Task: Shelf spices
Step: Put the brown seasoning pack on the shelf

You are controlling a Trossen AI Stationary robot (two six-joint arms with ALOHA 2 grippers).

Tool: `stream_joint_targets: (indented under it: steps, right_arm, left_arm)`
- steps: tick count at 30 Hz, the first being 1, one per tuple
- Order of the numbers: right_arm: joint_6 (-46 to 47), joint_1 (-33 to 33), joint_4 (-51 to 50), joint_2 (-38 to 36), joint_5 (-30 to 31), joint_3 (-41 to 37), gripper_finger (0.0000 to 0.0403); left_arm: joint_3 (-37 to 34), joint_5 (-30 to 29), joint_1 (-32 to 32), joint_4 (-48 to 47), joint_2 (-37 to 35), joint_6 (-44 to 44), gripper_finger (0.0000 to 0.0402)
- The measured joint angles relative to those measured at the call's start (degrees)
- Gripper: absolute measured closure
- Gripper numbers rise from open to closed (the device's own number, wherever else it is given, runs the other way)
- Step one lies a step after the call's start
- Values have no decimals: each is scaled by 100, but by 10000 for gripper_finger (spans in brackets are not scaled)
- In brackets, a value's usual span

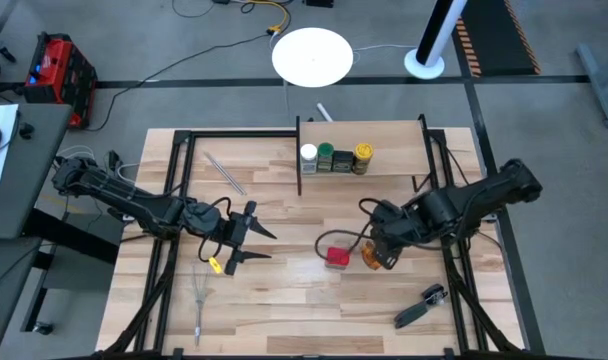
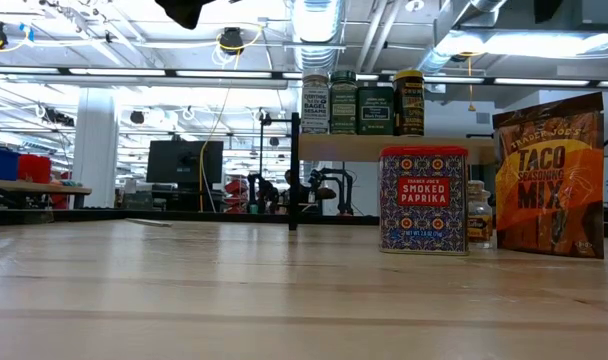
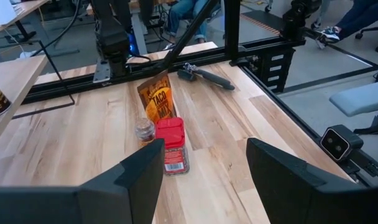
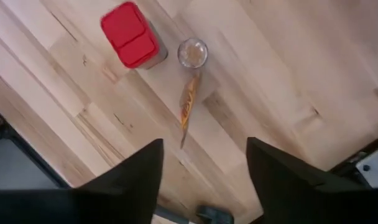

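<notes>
My right fingers (image 4: 201,180) stood open above taco packet (image 4: 188,106), upright on bench (image 1: 284,300) beside small jar (image 4: 193,53) and red tin (image 4: 130,34). Risk: descent tipping thin packet into jar. Left fingers (image 3: 204,180) open, idle. Four jars already on shelf (image 1: 384,180).

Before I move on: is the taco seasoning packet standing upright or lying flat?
Upright. The taco seasoning packet stands on its bottom edge on the table, label facing the low camera; the right wrist view shows only its thin top edge.

left arm reaches in from the table's left edge, its left gripper (image 1: 246,236) over the left-centre, fingers (image 3: 120,186) spread apart. right arm comes in from the right edge, right gripper (image 1: 378,252) pointing straight down, fingers (image 4: 136,180) parted
</notes>
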Motion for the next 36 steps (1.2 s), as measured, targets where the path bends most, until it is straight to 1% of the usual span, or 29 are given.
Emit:
stream_joint_targets:
  steps: [3, 7, 23, 31, 36]
  right_arm:
    - [62, -12, 215, 2, -21, -230, 151]
    - [89, -57, 420, 4, -35, -593, 144]
    - [-22, -253, 2356, 0, -448, -2052, 143]
    - [-61, -437, 2562, -1, -520, -2541, 144]
    - [-357, -471, 2684, -1, -569, -2591, 165]
  left_arm:
    - [0, -2, 0, 0, 0, 0, 183]
    - [0, -9, 0, -1, 0, 19, 183]
    - [0, -13, 0, 0, 0, 17, 183]
    - [0, -11, 0, -2, 0, 20, 183]
    - [0, -11, 0, -2, 0, 20, 183]
